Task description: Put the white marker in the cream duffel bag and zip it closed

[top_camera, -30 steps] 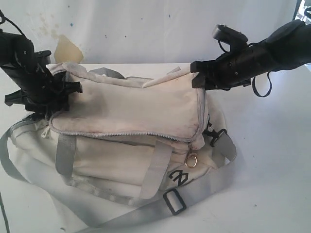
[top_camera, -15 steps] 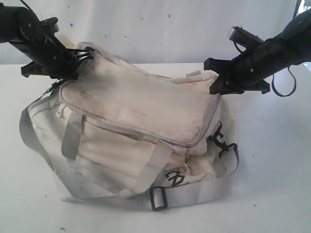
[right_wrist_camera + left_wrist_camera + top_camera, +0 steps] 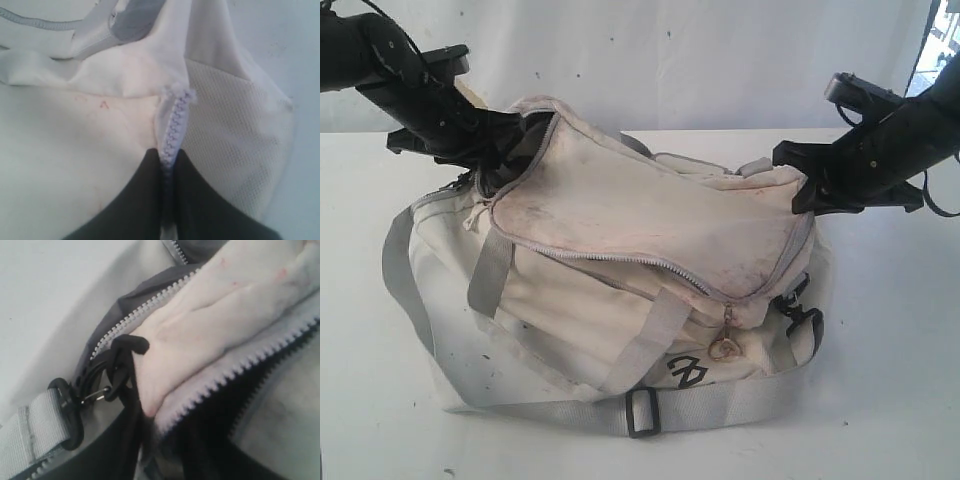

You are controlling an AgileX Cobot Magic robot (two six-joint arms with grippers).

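Only the right jaws are closed on the cream duffel bag (image 3: 640, 215). The right jaws pinch the end of the zipper tape (image 3: 172, 130). The left jaws are partly open at the flap edge by the black clip (image 3: 120, 365). The bag hangs stretched between the 2 arms, its bottom on the bench (image 3: 890, 350). The zip teeth (image 3: 240, 365) are parted at the left end with the dark inside showing, so it's not zipped. No white marker is visible in any view, so I can't tell if it's inside.

Handling: the bag is soft and floppy, sags wherever it isn't held, and is probably light. Cloth bunches, so hold seams, tape ends or the grey webbing (image 3: 710, 405). Zipping needs tension along the zip line plus a grip on the ring pull (image 3: 725, 346), which is small and dangling. The marker should be thin, stiff, smooth and prone to roll, so take it mid-barrel.

Writing: 1 black logo (image 3: 685, 372) on the front, made of looped shapes I can't read as letters. Nothing else is legible.
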